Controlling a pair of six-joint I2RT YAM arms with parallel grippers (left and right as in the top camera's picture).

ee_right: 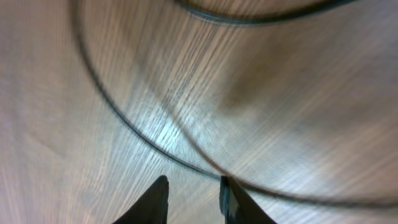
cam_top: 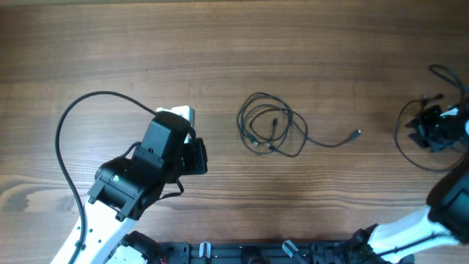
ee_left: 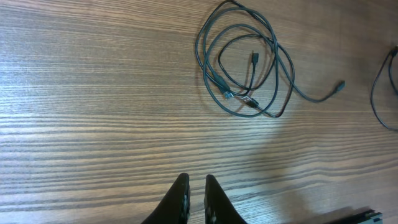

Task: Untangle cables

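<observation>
Two arms, two pincers and two bunches of thin black cable are on one wooden table. The left arm reaches in from the near left corner and leans toward the middle, with its own thick lead arching out to its left (much heavier than the task's wires). The left pincer hovers over bare wood with its fingers nearly together, only a sliver between them and nothing in it. The coil lies mid-table, well apart from that pincer, ahead of it and to its right. It is several loose loops laid over one another, with tiny plug ends inside the loops and one tail running right to a plug; how many separate wires it holds cannot be told. The right arm comes up from the near right corner and bends down at the table's right edge. The right pincer points at the wood there, its fingers parted by a modest gap and holding nothing. The second cable curves around that spot, and in the blurred wrist view its strands sweep just ahead of the fingertips, apart from the coil.
</observation>
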